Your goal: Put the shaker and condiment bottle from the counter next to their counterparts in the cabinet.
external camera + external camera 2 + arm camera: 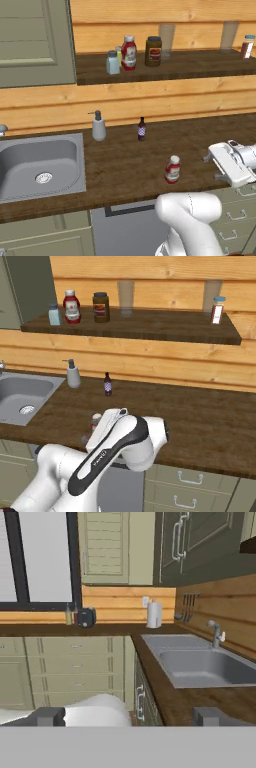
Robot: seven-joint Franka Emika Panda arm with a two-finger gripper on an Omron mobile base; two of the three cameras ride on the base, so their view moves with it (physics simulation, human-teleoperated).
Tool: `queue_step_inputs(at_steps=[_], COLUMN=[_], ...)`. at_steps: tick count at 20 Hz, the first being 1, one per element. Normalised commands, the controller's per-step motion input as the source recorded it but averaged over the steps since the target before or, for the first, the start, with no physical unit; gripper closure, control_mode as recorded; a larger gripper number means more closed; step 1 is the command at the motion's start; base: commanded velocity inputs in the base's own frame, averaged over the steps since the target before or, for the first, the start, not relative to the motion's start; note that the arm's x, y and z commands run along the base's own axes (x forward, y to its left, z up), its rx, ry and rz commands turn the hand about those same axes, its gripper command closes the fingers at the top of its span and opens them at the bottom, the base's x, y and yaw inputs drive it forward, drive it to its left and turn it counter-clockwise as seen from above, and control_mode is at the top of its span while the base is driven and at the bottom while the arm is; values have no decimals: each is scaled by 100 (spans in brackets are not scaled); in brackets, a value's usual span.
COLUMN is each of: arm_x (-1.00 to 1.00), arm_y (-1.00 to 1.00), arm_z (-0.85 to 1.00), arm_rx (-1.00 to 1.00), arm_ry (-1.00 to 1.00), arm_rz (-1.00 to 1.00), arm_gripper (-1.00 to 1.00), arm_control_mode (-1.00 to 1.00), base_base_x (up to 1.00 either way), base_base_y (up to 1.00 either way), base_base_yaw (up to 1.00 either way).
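The red condiment bottle (173,169) with a white cap stands on the dark wood counter (125,165), near its front edge. My gripper (213,168) hovers to its right, open and empty, apart from the bottle. In the hand view my gripper (130,717) looks along the counter toward the sink, with nothing between its tips. From the right base view my arm hides most of the condiment bottle (95,420). The pale-blue shaker (113,63) stands on the cabinet shelf (200,67), beside the counterpart red bottle (129,52) and in front of the yellow-green shaker (118,50).
A steel sink (20,187) is set in the counter at the left. A soap dispenser (98,126) and a tiny dark bottle (141,129) stand by the back wall. On the shelf are a brown jar (153,51), two glasses and a reddish-brown shaker (247,46).
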Motion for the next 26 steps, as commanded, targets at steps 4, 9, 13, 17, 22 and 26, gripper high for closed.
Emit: queue_step_inputs(at_steps=[4, 9, 13, 17, 22, 26], arm_x=[42, 42, 36, 26, 16, 22], arm_y=[0, 0, 0, 0, 0, 0], arm_z=[-16, -40, -33, -25, -25, -19], arm_rx=[0, 0, 0, 0, 0, 0], arm_ry=[0, 0, 0, 0, 0, 0], arm_rz=[5, 5, 1, 0, 0, 0], arm_gripper=[-100, -100, -100, -100, -100, -100], arm_control_mode=[-100, -100, -100, -100, -100, -100], base_base_x=[0, 0, 0, 0, 0, 0], base_base_y=[0, 0, 0, 0, 0, 0], base_base_yaw=[0, 0, 0, 0, 0, 0])
